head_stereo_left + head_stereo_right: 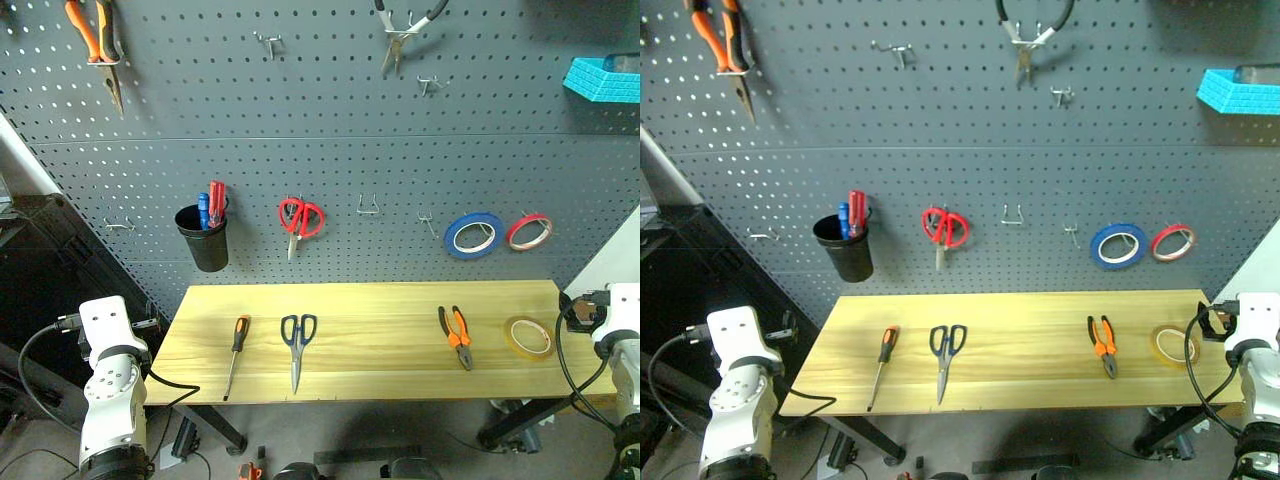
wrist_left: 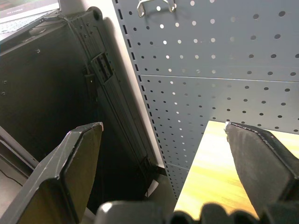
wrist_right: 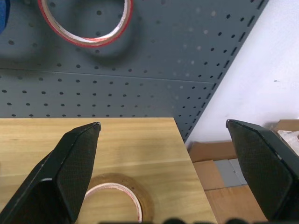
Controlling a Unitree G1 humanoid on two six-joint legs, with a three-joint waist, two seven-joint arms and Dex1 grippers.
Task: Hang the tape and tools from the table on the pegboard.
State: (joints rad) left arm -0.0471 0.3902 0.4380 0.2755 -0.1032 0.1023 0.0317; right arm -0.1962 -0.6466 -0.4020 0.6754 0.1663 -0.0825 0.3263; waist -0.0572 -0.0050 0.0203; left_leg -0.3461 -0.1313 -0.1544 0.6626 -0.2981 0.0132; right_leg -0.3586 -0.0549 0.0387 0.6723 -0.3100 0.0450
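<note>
the tape (image 1: 529,336) lies flat on the table (image 1: 380,310) near its right end, a thin yellow-tan ring, and in the right wrist view it sits low between the two black fingers of the right gripper (image 3: 163,168), closer to one finger (image 3: 70,172) than the other, with no contact visible; that gripper's fingers are spread wide and hold nothing. just left of the tape lie the pliers (image 1: 456,336) with orange-and-black handles, handles toward the pegboard and nose toward the near edge. well apart from them, around the middle-left of the tabletop, the dark-blue-handled scissors (image 1: 297,345) lie with loops toward the pegboard and blades pointing at the near edge, and beside them on the left the screwdriver (image 1: 236,353) lies nearly parallel, its orange-and-black handle toward the board. the left gripper (image 2: 163,172) hangs off the table's left end, its fingers also spread wide and empty, one finger (image 2: 261,158) over the table's corner and the other before a dark case; none of the tools lies between them. behind the table the pegboard (image 1: 340,150) carries a blue tape ring (image 1: 473,236) and a red tape ring (image 1: 529,231) directly above the tape's end of the table, red-handled scissors (image 1: 299,219) near the middle, a black cup (image 1: 205,240) holding red and blue screwdrivers, and several bare hooks (image 1: 368,207).
</note>
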